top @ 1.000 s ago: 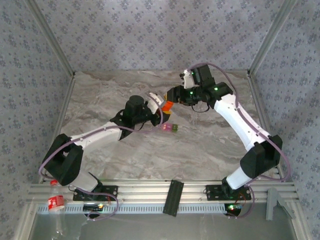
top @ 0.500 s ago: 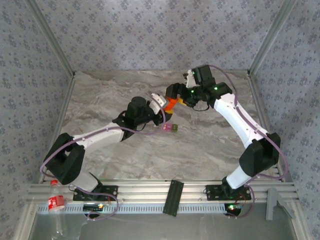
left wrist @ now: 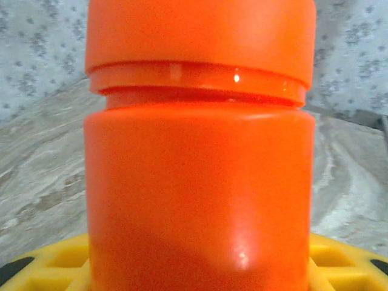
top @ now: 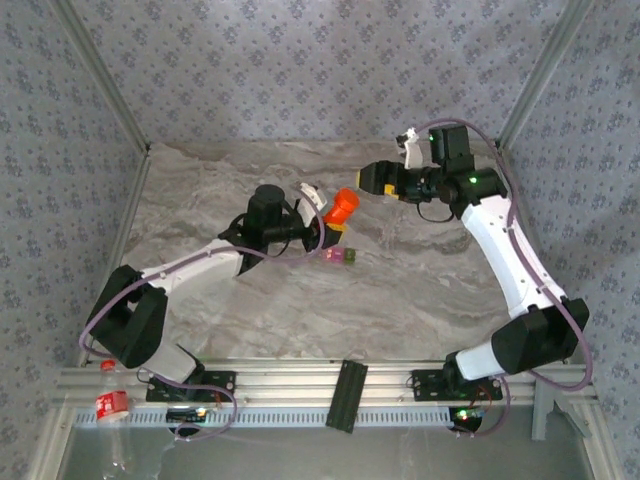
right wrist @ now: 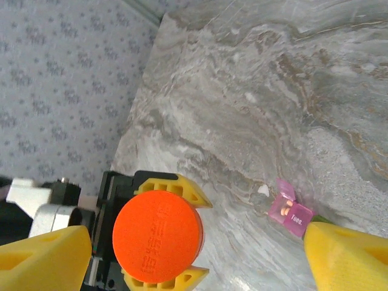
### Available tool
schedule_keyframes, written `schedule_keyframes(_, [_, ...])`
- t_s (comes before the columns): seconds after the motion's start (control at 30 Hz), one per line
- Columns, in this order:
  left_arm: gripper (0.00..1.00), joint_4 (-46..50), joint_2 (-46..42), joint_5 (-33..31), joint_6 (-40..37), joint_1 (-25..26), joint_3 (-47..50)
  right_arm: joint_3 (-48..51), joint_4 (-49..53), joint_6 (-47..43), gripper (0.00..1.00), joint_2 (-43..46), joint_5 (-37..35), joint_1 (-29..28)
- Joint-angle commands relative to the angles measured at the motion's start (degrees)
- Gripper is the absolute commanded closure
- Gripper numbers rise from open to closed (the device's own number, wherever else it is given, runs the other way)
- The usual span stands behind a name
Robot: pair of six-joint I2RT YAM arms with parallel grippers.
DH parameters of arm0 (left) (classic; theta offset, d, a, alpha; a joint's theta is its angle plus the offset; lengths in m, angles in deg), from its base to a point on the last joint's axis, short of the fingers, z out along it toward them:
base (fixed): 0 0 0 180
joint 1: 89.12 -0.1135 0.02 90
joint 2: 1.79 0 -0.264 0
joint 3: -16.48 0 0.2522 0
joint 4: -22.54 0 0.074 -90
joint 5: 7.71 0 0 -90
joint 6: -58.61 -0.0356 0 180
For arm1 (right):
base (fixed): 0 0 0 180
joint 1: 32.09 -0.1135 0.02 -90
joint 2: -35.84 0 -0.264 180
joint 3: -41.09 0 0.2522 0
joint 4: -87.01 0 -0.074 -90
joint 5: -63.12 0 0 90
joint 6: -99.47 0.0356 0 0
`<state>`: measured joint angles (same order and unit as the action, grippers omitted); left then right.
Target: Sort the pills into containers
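**Task item: containers.** The containers [top: 340, 257] are two very small box-like compartments joined as a pair. They rest on the marbled table [top: 400, 300] near its centre. In the top view, the pink compartment [top: 331, 255] is on the left and the olive-green compartment [top: 349, 258] on the right. In the right wrist view, the pink unit shows a small flap raised at its far edge and faint lettering on top. A white speck lies just beside it, too small to identify.

**Left gripper** [top: 326, 220]. It is clamped on the lower body of the orange bottle [top: 344, 205]. Its yellow fingers [right wrist: 182, 185] are on both sides of the bottle. The bottle is cylindrical with a ridged neck, and its orange cap [right wrist: 159, 236] is fitted. The bottle is held off the table, just beyond the containers and not touching them.

**Right gripper** [top: 372, 178]. Its jaws are spread wide and hold nothing. Its yellow fingertips [right wrist: 42, 257] are well apart, clear of the cap, which faces them
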<state>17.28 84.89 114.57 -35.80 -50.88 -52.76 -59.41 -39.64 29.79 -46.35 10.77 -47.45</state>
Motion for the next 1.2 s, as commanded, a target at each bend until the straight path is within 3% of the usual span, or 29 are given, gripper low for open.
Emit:
schedule_keyframes(0.0, [1.00,2.06,-1.25,7.35,0.91,-0.39,-3.72,-3.65,4.54,-8.85,0.08,-1.22,4.53,-0.80])
schedule_keyframes(0.27, [1.00,2.61,-0.59,9.44,1.79,-0.32,-4.66,-7.35,9.33,-12.53,0.09,-4.82,1.96,-5.10])
schedule_keyframes(0.53, [1.00,2.99,-0.76,9.25,1.43,-0.37,-4.81,-6.12,9.02,-12.33,0.17,-5.10,2.16,-5.44])
schedule_keyframes(0.83, [1.00,3.04,-0.39,8.69,1.34,-0.38,-5.25,-3.85,7.82,-11.49,0.40,-4.25,3.75,-5.39])
schedule_keyframes(1.0, [1.00,1.05,-0.75,6.02,1.91,-0.37,-4.73,-0.98,4.10,-7.14,0.46,-3.56,3.35,-5.62])
schedule_keyframes(1.17, [1.00,-4.07,-1.38,-0.46,2.95,0.10,-2.57,2.85,-1.89,3.57,0.50,-3.77,-0.38,-6.18])
